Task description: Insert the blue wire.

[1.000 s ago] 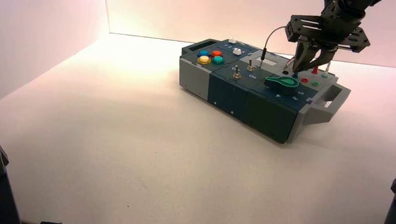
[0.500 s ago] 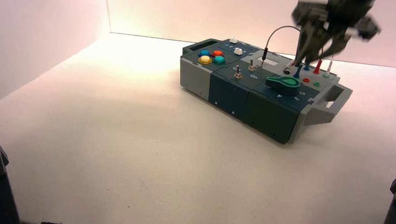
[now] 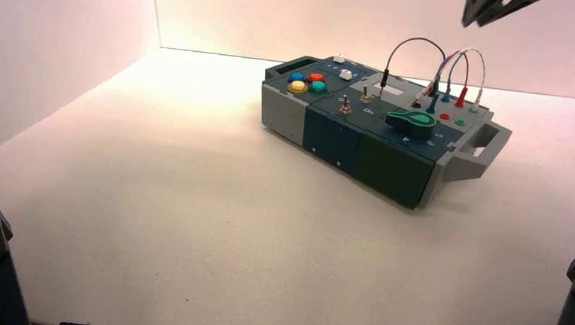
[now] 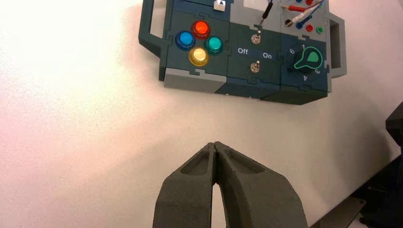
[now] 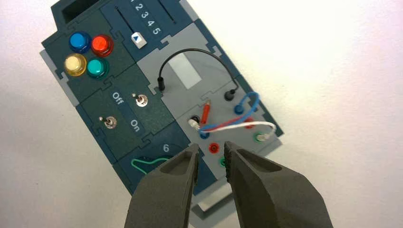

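The blue wire (image 5: 248, 100) arches beyond the right gripper (image 5: 211, 151), both plugs seated. Its jaws stand slightly apart, empty. The left gripper (image 4: 215, 147) hovers over the desk (image 4: 85, 123), jaws together.

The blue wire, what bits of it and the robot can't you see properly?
- Blue wire: right wrist view, its plug tips sit hidden inside the sockets.
- Right gripper: high view's top edge cuts it off.
- Left gripper: high view shows only a corner.

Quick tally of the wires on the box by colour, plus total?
blue wire: 1
black wire: 1
red wire: 1
white wire: 1
Total: 4
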